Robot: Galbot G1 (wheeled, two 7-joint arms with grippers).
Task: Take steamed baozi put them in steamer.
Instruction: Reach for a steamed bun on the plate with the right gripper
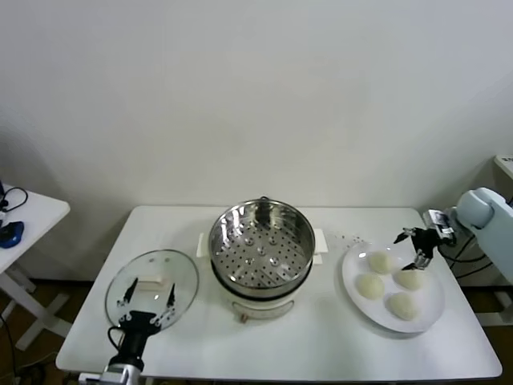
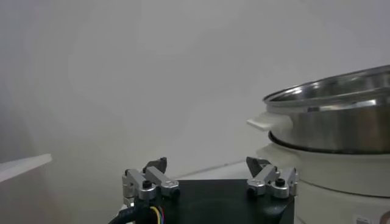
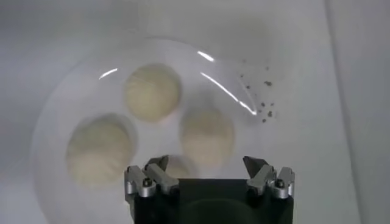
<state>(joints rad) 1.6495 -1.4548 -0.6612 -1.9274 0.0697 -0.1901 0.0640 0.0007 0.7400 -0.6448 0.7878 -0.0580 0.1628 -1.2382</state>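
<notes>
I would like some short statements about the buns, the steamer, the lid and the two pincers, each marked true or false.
1. Four baozi lie on the white plate. True.
2. The steamer already holds one bun. False: its perforated floor is bare.
3. The right pincer hangs open above the plate. True.
4. The glass lid covers the steamer. False: it lies on the table, on the steamer's left.
5. The left pincer grips a bun. False: it is open, holding nothing, near the lid.

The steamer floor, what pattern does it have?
Steamer: shiny metal floor with round holes, clearest in the head view.
</notes>
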